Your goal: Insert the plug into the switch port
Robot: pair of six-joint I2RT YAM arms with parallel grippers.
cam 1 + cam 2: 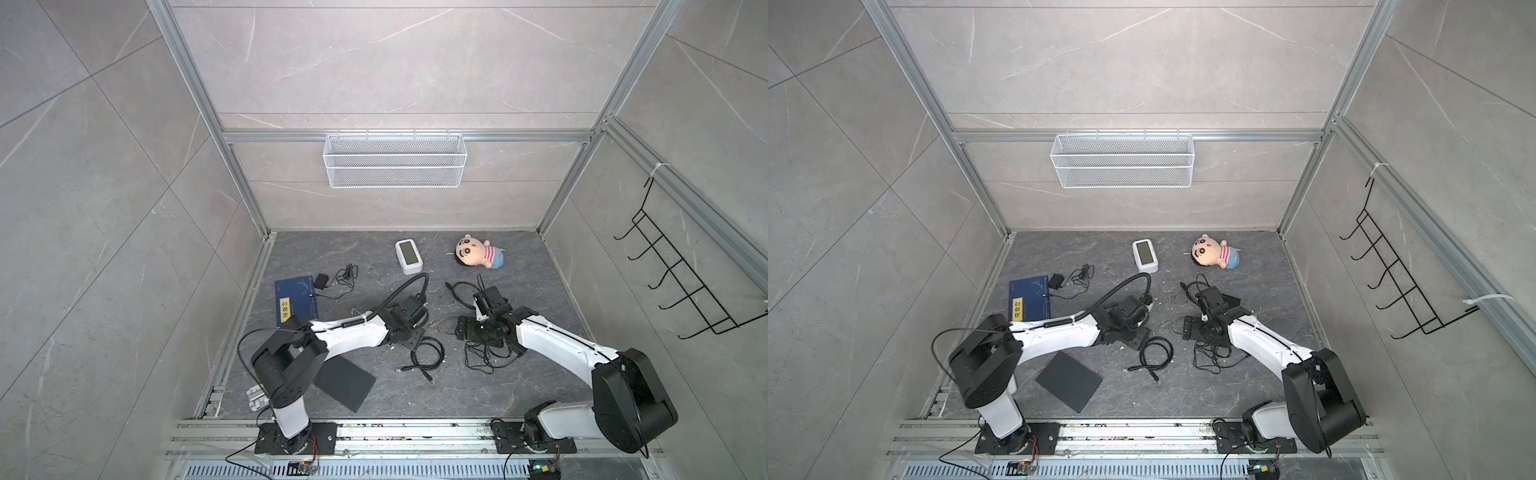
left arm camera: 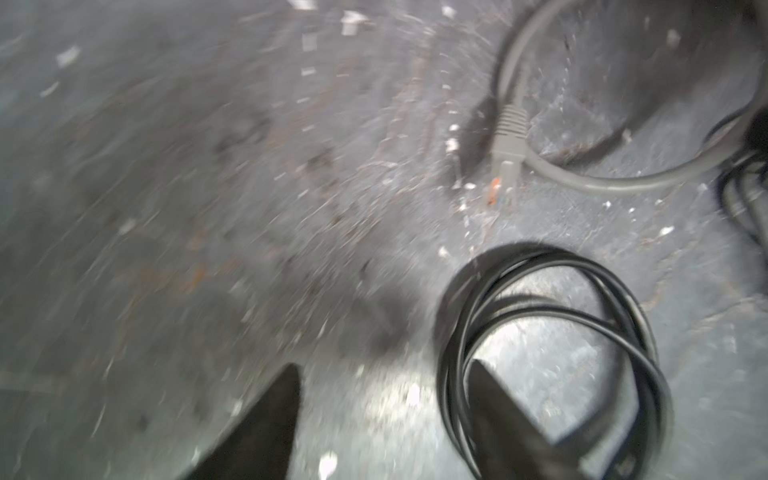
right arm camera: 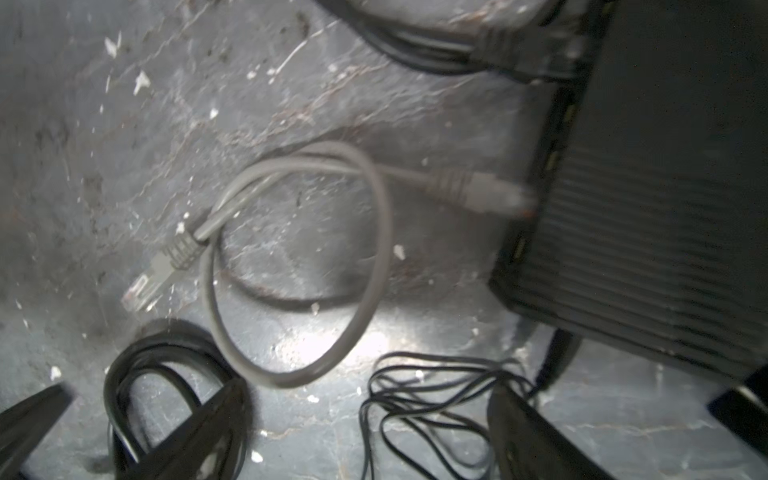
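Loosely looped grey cable, clear plug; ribbed black switch

I see both top views from high above the arm bases, looking steeply down over the whole surface, and they give nearly the same picture. Each wrist camera hangs very near this surface and faces it at a slant. Both wrist views share the grey cable and the black cable coil.
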